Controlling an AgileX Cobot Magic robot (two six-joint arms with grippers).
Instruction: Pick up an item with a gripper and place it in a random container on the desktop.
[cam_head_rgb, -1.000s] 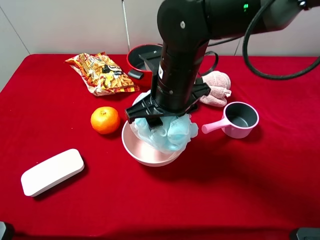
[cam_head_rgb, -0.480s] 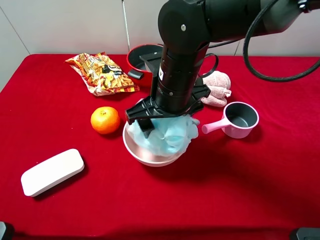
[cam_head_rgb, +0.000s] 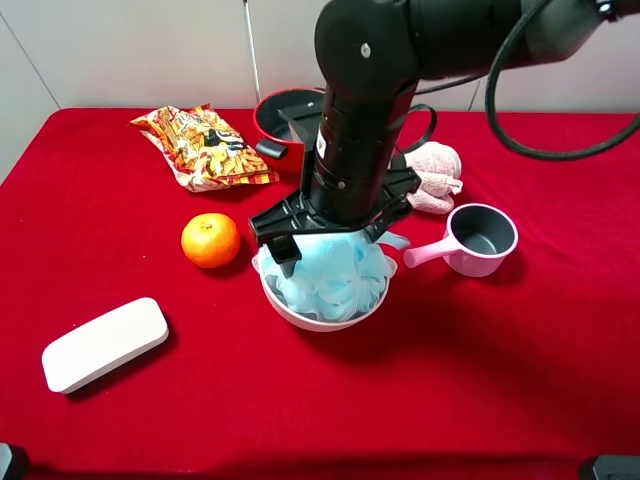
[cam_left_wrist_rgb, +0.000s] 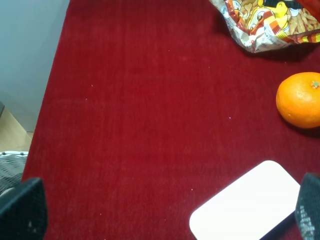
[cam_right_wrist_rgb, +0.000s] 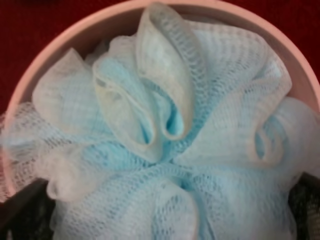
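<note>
The light blue mesh pouf (cam_head_rgb: 335, 280) sits inside the pale pink bowl (cam_head_rgb: 320, 322) on the red desktop (cam_head_rgb: 500, 380), and fills it. My right gripper (cam_head_rgb: 330, 255), at the end of the thick black arm, hangs straight over the bowl. In the right wrist view the pouf (cam_right_wrist_rgb: 165, 125) lies within the bowl's rim (cam_right_wrist_rgb: 65, 40). The right gripper (cam_right_wrist_rgb: 162, 210) is open there, with one finger at each side of the pouf. My left gripper (cam_left_wrist_rgb: 165, 212) is open and empty over the table's left part.
An orange (cam_head_rgb: 210, 240) lies left of the bowl. A snack bag (cam_head_rgb: 205, 145) and a red pot (cam_head_rgb: 285, 115) are behind it. A rolled pink towel (cam_head_rgb: 435, 175) and a pink scoop (cam_head_rgb: 475, 240) are to the right. A flat white box (cam_head_rgb: 105, 343) lies front left.
The pouf hung over the bowl's right side and has come down into the bowl. The bowl has shifted slightly right. The right gripper's fingers have spread.
</note>
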